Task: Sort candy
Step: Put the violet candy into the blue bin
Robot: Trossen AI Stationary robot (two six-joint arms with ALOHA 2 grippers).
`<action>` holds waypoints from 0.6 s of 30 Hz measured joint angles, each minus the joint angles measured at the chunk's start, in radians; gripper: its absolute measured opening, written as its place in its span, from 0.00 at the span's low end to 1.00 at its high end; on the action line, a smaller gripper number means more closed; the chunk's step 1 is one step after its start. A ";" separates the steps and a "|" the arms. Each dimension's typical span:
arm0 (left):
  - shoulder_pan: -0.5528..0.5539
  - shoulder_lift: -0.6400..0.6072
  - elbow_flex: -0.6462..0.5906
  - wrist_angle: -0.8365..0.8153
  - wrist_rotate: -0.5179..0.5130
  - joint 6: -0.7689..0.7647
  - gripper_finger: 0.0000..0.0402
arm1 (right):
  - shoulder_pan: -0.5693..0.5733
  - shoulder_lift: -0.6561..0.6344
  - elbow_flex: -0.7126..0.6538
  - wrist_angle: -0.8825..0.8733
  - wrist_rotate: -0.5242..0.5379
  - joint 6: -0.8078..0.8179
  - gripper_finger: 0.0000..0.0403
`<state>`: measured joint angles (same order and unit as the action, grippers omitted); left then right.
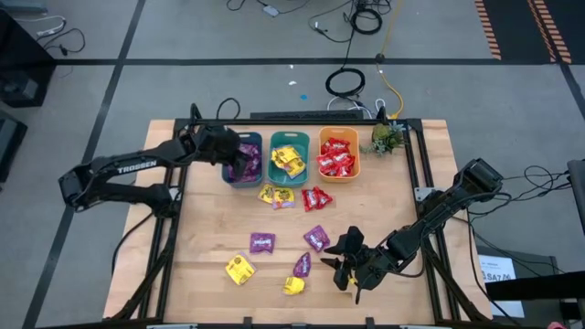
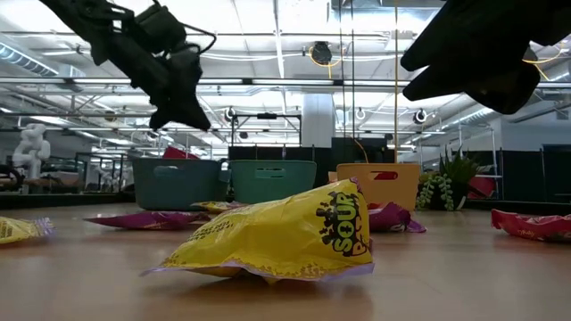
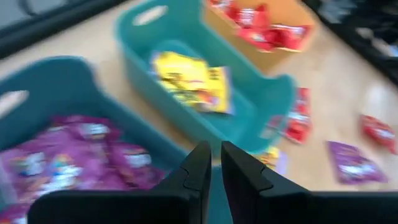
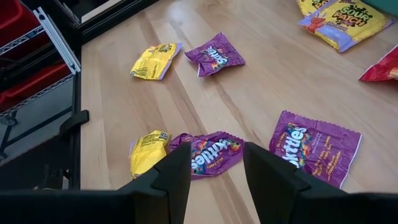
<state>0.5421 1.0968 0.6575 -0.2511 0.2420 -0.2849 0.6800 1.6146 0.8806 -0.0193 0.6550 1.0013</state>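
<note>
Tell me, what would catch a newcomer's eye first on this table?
Probably the three bins in a row at the table's far edge: purple candy in the left bin, yellow in the middle bin, red in the orange bin. The left gripper hangs over the purple one, while the right gripper hovers open near loose packets at the front.

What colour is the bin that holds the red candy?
Orange bin; the high view shows it best.

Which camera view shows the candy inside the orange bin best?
The high view: it looks straight into the orange bin, full of red candy. The left wrist view cuts it off at the edge; the low view shows only its wall; the right wrist view misses it.
</note>
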 joint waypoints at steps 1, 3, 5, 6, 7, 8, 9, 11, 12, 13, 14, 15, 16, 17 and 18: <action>-0.016 -0.010 0.001 0.001 0.009 -0.016 0.12 | 0.000 0.000 0.000 0.000 0.000 -0.006 0.35; -0.060 -0.032 0.001 -0.002 0.011 -0.051 0.12 | 0.000 0.000 0.000 0.000 0.000 -0.015 0.35; -0.108 -0.055 0.001 0.000 0.010 -0.092 0.12 | 0.000 0.000 0.000 0.000 -0.001 -0.016 0.35; -0.137 -0.065 0.001 0.001 0.003 -0.110 0.12 | 0.000 0.000 0.000 0.000 -0.001 -0.016 0.35; -0.168 -0.073 0.001 0.002 -0.017 -0.132 0.12 | 0.000 0.000 0.000 0.001 -0.001 -0.015 0.35; -0.201 -0.081 0.001 0.001 -0.044 -0.152 0.12 | 0.001 0.000 0.000 0.001 -0.001 -0.015 0.35; -0.238 -0.089 0.001 0.002 -0.072 -0.166 0.12 | 0.001 0.000 0.000 0.001 -0.002 -0.015 0.35; -0.317 -0.100 0.001 0.002 -0.134 -0.200 0.12 | 0.001 0.000 0.000 0.001 -0.003 -0.015 0.35; -0.360 -0.104 0.001 0.002 -0.161 -0.209 0.12 | 0.001 0.000 0.000 0.001 -0.006 -0.015 0.35; -0.403 -0.105 0.001 0.003 -0.186 -0.225 0.12 | 0.001 0.000 0.000 0.001 -0.006 -0.015 0.35; -0.447 -0.105 0.001 0.002 -0.211 -0.237 0.12 | 0.002 0.000 0.000 0.001 -0.006 -0.015 0.35; -0.489 -0.105 0.001 0.003 -0.233 -0.254 0.12 | 0.002 0.000 0.000 0.001 -0.006 -0.015 0.35; -0.530 -0.105 0.001 0.005 -0.251 -0.259 0.12 | 0.002 0.000 0.000 0.001 -0.006 -0.015 0.35; -0.568 -0.103 0.001 0.014 -0.262 -0.260 0.12 | 0.002 0.000 0.000 0.001 -0.006 -0.015 0.35; -0.599 -0.102 0.001 0.022 -0.266 -0.260 0.12 | 0.002 0.000 0.000 0.001 -0.006 -0.015 0.35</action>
<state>-0.0574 0.9951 0.6586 -0.2289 -0.0237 -0.5453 0.6824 1.6142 0.8806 -0.0184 0.6490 0.9859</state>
